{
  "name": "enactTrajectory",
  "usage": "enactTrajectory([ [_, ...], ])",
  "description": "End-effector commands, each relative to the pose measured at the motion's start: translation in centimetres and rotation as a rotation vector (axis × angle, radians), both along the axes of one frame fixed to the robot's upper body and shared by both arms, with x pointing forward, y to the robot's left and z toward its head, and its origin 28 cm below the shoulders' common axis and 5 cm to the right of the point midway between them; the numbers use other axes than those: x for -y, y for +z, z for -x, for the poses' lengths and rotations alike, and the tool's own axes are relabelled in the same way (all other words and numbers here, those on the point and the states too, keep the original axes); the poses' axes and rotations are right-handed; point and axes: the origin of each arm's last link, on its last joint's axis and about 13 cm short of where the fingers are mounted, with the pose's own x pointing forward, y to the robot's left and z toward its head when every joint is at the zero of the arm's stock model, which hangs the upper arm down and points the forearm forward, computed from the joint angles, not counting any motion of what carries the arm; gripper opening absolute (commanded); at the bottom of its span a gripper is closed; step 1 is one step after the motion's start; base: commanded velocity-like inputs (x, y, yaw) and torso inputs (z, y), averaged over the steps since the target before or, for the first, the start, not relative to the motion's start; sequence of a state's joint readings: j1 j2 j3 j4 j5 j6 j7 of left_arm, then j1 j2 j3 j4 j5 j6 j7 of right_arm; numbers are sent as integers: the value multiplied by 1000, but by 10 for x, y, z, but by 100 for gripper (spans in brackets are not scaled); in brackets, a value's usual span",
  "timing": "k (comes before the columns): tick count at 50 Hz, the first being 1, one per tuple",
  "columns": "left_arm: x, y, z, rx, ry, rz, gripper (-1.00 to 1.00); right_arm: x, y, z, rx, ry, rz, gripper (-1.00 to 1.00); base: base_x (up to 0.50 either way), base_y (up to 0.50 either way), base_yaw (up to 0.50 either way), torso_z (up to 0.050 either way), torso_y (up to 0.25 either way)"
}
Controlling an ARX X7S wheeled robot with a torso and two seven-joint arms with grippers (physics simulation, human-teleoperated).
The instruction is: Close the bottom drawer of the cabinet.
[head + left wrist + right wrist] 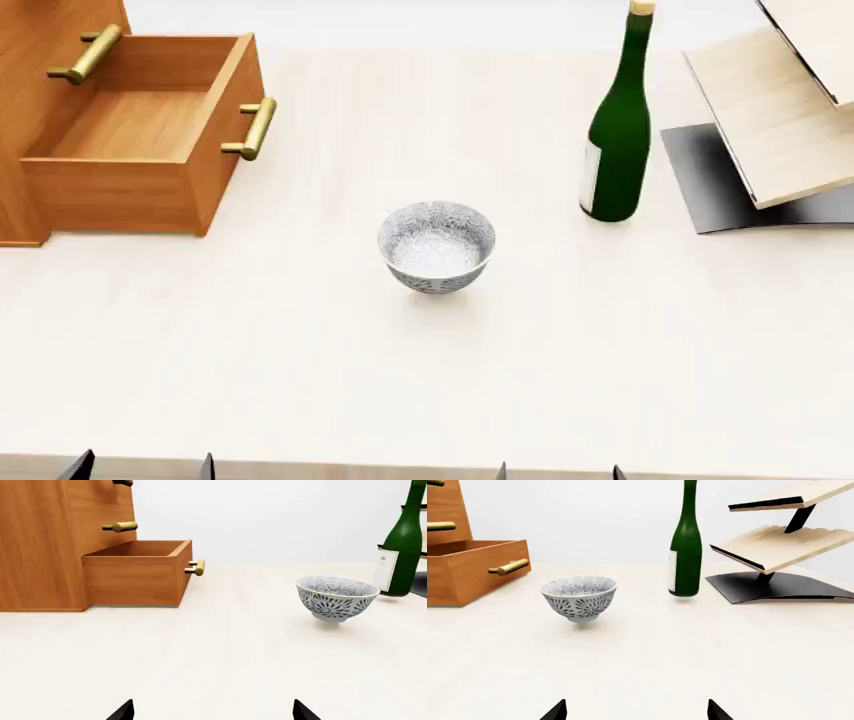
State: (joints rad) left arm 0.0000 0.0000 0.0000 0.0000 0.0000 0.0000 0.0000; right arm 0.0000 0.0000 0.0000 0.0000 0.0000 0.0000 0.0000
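Observation:
The orange-brown cabinet [27, 60] stands at the table's far left. Its bottom drawer [140, 185] is pulled out and empty, with a brass bar handle [254, 128] on its front. The drawer also shows in the left wrist view [137, 572] and the right wrist view [474, 570]. My left gripper [140, 468] is open and empty at the near table edge, well short of the drawer. My right gripper [558, 472] is open and empty at the near edge too. Only the fingertips show in the wrist views, left [213, 711] and right [636, 710].
A patterned white-blue bowl [435, 245] sits mid-table. A green bottle [618, 130] stands behind it to the right. Pale plywood boards on a dark grey base [781, 110] stand at the far right. The pale table [400, 380] spreads between these.

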Motion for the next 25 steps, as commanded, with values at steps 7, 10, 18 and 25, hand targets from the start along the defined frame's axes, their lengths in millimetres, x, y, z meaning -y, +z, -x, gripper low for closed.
enactTrajectory([
  [7,-1,1,0,10,2,-5,100,0,1,-2,1,-17,3,100,0,0,0,0,0],
  [10,0,0,1,10,-4,-3,100,0,2,-2,0,-15,-1,100,0,0,0,0,0],
  [18,-1,0,0,11,-4,-8,100,1,2,-3,-1,-16,-6,100,0,0,0,0,0],
  [25,-1,1,0,12,0,-12,100,4,4,-11,-4,-24,-1,100,0,0,0,0,0],
])
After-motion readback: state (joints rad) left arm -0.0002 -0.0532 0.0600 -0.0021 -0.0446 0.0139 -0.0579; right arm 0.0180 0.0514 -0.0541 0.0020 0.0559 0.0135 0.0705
